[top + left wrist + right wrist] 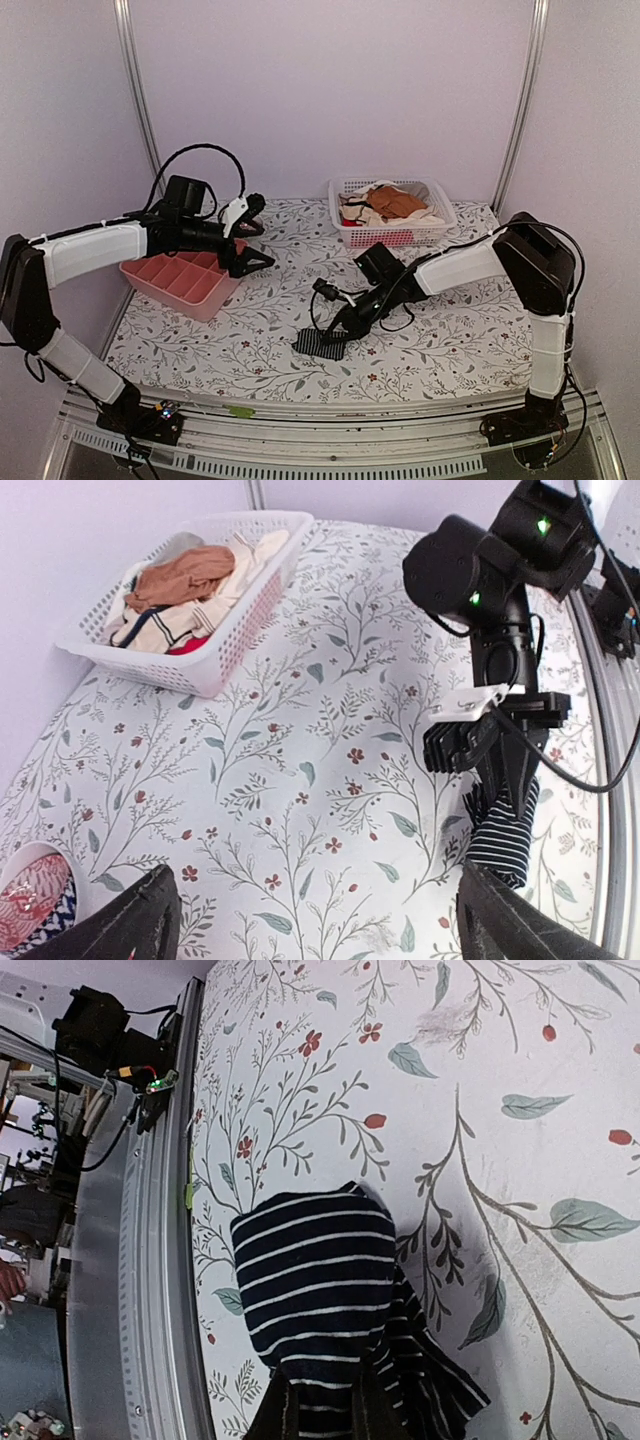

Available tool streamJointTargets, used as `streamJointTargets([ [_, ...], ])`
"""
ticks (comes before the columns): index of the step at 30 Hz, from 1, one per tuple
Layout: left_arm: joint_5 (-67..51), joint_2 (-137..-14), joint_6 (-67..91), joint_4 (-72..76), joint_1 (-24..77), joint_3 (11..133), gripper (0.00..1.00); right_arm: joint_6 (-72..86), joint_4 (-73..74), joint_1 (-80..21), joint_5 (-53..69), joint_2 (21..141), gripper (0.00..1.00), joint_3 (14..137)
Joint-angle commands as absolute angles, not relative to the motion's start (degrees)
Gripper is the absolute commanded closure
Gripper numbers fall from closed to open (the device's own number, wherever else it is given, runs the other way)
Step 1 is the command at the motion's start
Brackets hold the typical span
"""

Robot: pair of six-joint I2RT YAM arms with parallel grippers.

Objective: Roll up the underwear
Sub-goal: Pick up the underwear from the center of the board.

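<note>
Near the front of the table (pixel 450 340), right fingers (pixel 345 322) pinching one end of the striped underwear (pixel 322 343), rest lying flat, left fingers (pixel 125 925) spread wide over by the pink tray (pixel 175 278)

Both arms wear the same livery — smooth white shells on the long links, matte black housings at every joint. The left arm (pixel 95 250) ends in tapered black fingers (pixel 256 263) with a white plastic piece set beside them. The right arm (pixel 460 268) has a bulky, boxy black elbow, a ridged black block behind a small white plate at its tip, and two green lights (pixel 543 525) glowing on the dark wrist housings. Thin black cables (pixel 200 147) trail from both wrists — looping and loose. The black bases (pixel 150 422) show bundled wiring.
</note>
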State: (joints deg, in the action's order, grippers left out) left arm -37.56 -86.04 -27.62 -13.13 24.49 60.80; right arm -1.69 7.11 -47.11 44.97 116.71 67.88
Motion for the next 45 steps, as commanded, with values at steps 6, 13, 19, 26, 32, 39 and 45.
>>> streamJointTargets([
  [6, -36.64, -84.66, -26.79, -10.67, 27.83, 54.71, 0.04, 5.34, 8.95, -44.24, 53.69, 125.02, 1.00, 68.60],
  [13, -24.61, -74.59, -43.29, 14.26, 44.78, 31.43, 0.04, 6.53, 7.36, -43.09, 55.54, 126.34, 1.00, 68.00],
  [19, -21.22, -82.12, -47.26, 20.96, 50.72, 30.32, 0.10, 8.05, 5.40, -42.81, 56.90, 128.43, 1.00, 68.38],
  [26, -15.85, -92.11, -51.26, 26.23, 53.43, 33.15, 0.15, 9.68, 3.97, -42.75, 57.87, 129.78, 1.00, 68.73],
  [32, -13.05, -98.27, -53.39, 26.24, 53.67, 36.47, 0.18, 10.08, 4.25, -42.70, 59.09, 131.12, 1.00, 68.82],
  [39, -12.52, -101.89, -57.83, 20.48, 53.61, 40.09, 0.28, 10.19, 5.38, -42.66, 59.75, 132.59, 1.00, 72.05],
  [45, -11.10, -104.46, -58.80, 11.87, 53.62, 44.37, 0.43, 10.20, 5.97, -42.71, 60.25, 132.94, 1.00, 73.29],
])
